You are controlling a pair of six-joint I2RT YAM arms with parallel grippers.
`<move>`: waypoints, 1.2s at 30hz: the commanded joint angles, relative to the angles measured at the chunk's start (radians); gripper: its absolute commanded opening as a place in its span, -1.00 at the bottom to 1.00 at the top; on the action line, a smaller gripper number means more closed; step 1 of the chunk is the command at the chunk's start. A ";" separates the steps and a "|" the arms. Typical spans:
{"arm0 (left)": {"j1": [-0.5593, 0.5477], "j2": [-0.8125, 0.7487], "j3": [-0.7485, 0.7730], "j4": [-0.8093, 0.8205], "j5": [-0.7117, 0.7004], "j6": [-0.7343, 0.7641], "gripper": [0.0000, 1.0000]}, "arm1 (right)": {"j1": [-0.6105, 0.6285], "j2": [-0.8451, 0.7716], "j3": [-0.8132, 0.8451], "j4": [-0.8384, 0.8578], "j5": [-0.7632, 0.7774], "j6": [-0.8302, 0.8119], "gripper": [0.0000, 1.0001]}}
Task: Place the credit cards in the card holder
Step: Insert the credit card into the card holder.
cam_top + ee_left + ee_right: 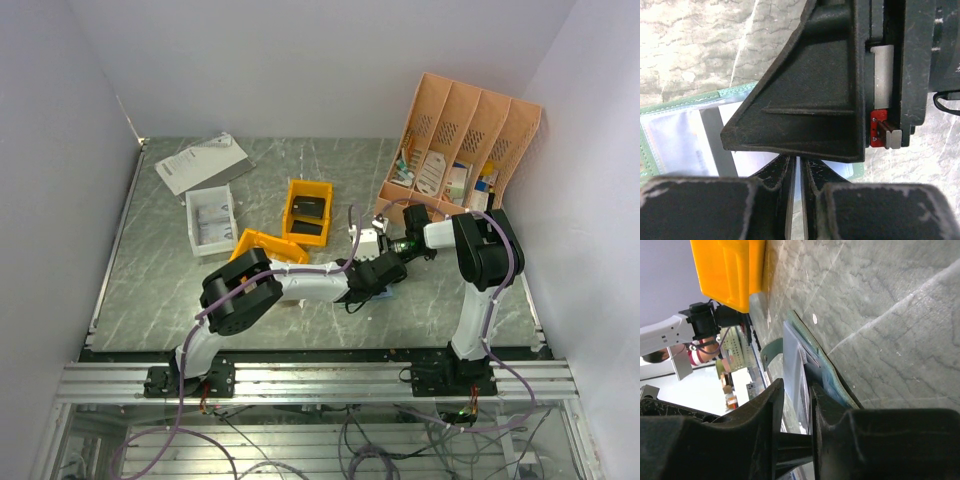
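Table, grey-green marbled top. Lying on it: paper, far left; white tray; orange bin; second orange bin; peach organiser, far right; card holder, open.

Bench: grey-green stone pattern with pale veins. Card holder: grey-green border, pale blue translucent inside, one dark grey strip. Two bins orange-yellow; tray white; desk organiser peach with dotted perforations on its dividers; left gripper and right gripper black, on white-and-black arms with purple cables.
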 commanded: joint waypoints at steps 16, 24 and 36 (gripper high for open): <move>0.019 -0.021 -0.021 -0.132 -0.131 -0.095 -0.37 | -0.005 0.012 0.009 -0.037 0.050 -0.059 -0.25; 0.026 -0.047 -0.050 -0.143 -0.154 -0.120 -0.32 | -0.021 0.005 0.011 -0.037 0.039 -0.061 -0.16; 0.029 -0.132 -0.097 -0.084 -0.163 -0.071 -0.30 | -0.063 -0.085 0.008 -0.047 0.036 -0.079 -0.18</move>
